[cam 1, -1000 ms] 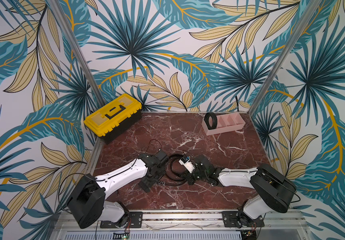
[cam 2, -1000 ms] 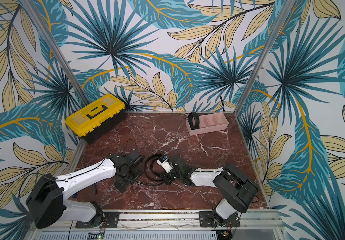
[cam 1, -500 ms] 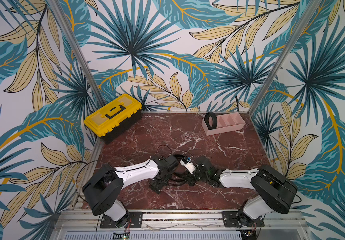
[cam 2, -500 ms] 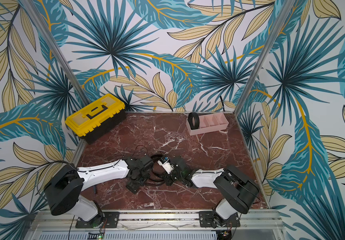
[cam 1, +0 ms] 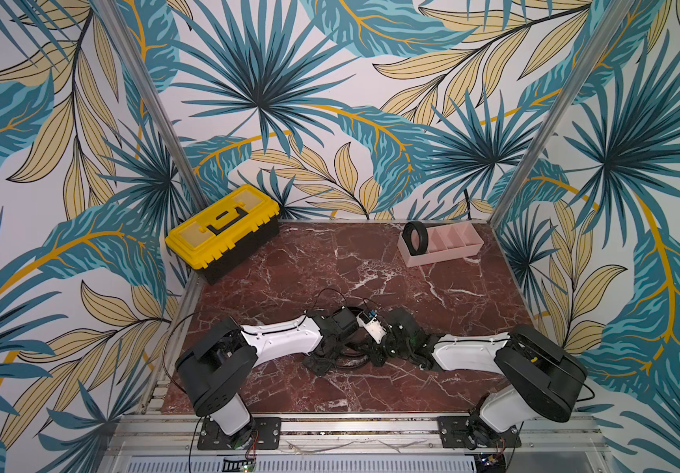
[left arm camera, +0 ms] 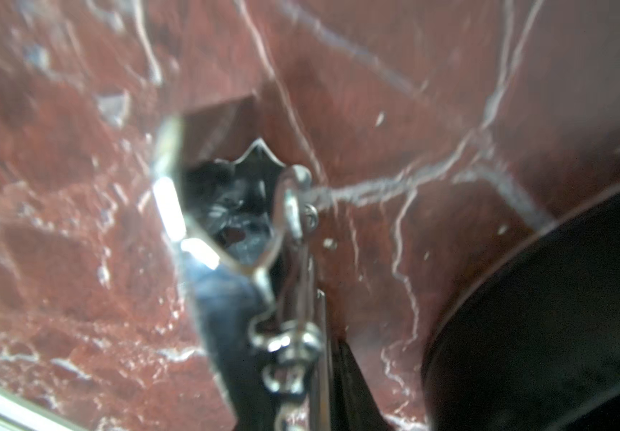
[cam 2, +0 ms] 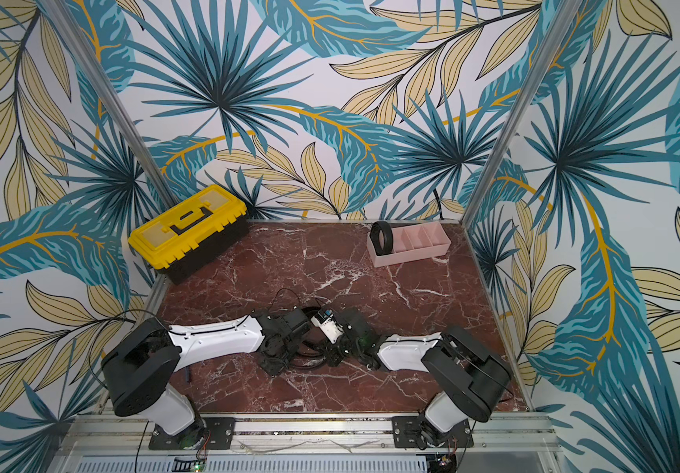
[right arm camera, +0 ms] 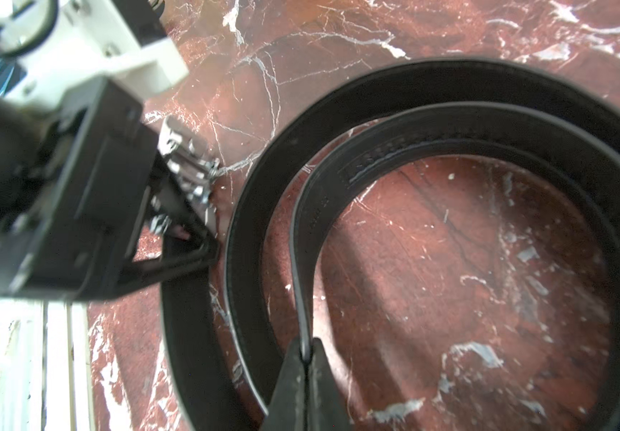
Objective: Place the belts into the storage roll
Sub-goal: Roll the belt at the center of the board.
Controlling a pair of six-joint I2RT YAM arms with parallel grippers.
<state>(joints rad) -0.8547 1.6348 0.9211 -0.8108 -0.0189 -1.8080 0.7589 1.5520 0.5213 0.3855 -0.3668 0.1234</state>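
Right gripper (right arm camera: 306, 354) is clenched on the loose belt (right arm camera: 256, 194), inner strap end. Probably pinning it so the coil can be wound tight. Left gripper (right arm camera: 189, 220) is right at the buckle (left arm camera: 293, 220), can't tell if it's clamped. The loose belt lies between the two grippers. The coiled belt (cam 1: 415, 237) stands upright in the end compartment of the pink storage tray (cam 1: 448, 256), 1 o'clock from the grippers, well apart.

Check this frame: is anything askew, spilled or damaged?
Nothing damaged or spilled. The coiled belt stands on edge in the end compartment of the tray, poking above its rim. The loose belt lies curled on the table, pinched by the right gripper.
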